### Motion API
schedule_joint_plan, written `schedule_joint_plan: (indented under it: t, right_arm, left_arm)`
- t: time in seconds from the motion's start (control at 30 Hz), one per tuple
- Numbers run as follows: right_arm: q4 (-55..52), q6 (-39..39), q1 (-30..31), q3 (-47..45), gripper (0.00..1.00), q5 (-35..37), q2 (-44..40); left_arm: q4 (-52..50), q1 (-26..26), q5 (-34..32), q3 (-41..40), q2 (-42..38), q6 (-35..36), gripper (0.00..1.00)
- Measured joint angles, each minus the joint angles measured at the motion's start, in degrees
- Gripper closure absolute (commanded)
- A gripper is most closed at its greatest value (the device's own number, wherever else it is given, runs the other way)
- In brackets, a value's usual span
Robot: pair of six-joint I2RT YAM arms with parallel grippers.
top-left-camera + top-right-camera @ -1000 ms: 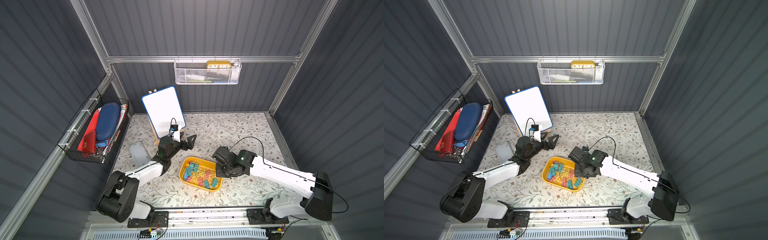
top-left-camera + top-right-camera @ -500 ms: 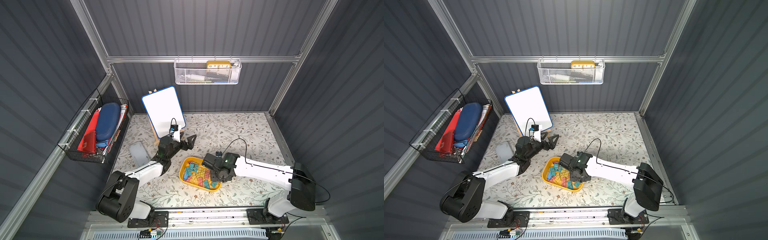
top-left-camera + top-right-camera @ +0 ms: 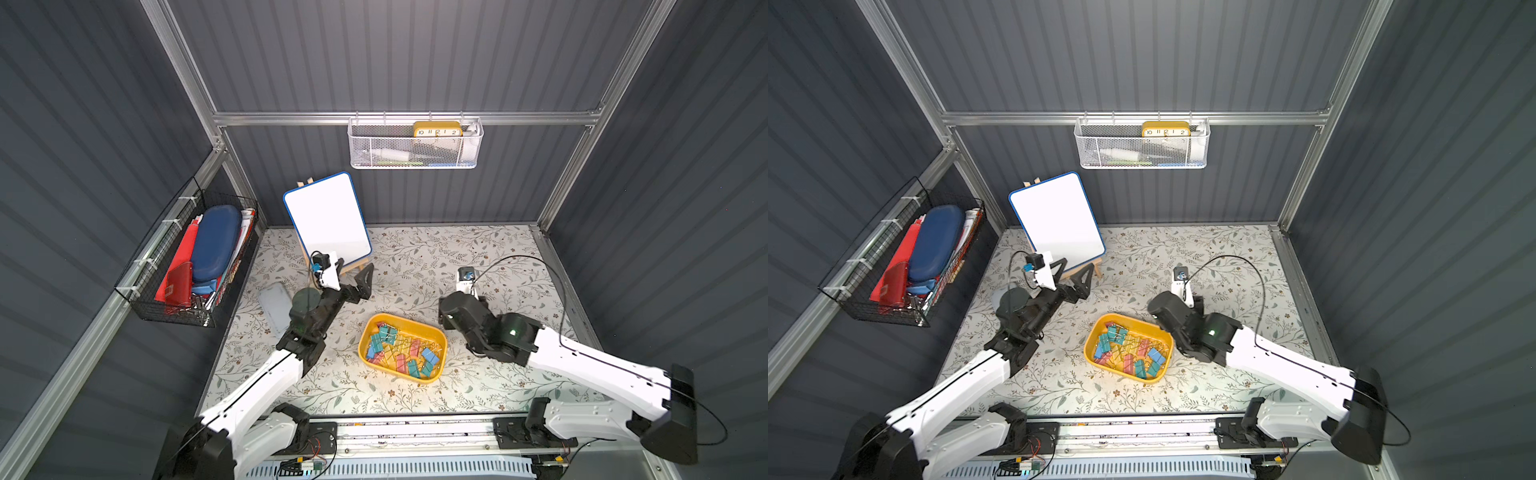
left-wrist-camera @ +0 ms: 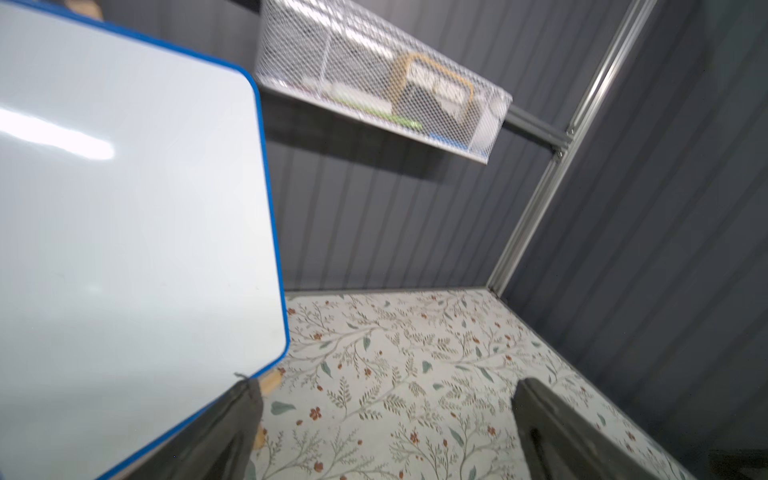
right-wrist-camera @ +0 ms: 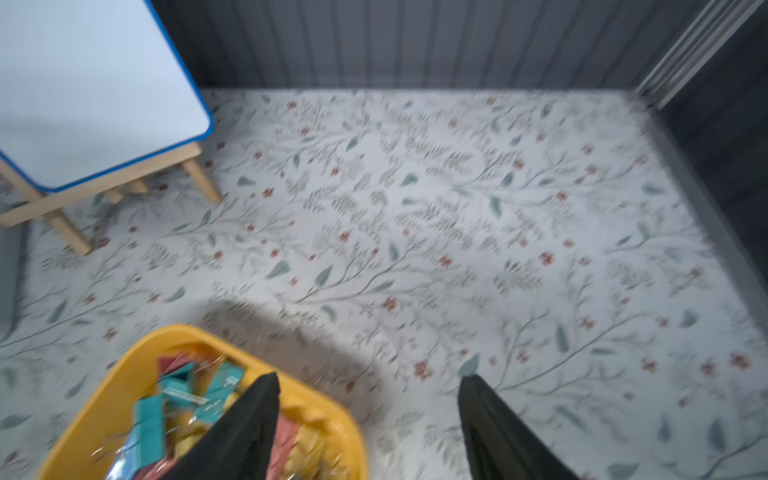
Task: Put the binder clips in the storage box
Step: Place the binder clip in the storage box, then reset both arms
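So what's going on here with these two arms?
The right robot arm has just put a binder clip into the yellow storage box. The clips in sight all lie in the box. The right end effector hovers open and empty by the box's edge; the left end effector is open too, empty, near the whiteboard.

My left arm [image 3: 257, 380] and right arm [image 3: 590, 365]: white shell links, black joint housings, black shoulder blocks. Green light [image 3: 514, 332] lit on the right wrist housing. White camera mount [image 3: 463, 286] at each wrist, with a thin black cable [image 3: 515, 257] attached. Right end effector [image 5: 365, 386] and left end effector [image 4: 384, 388]: matte black wedge-shaped fingers [image 5: 245, 432], tapering to the tips.
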Motion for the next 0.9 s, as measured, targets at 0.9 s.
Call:
schedule_joint_plan:
  t: [0.9]
  right_arm:
    - [65.44,-20.46,-52.48,-29.57,0.01,-22.18,21.40]
  left_arm:
    - [30.14,26.91,-13.25,-11.04,27.17,10.23,0.01]
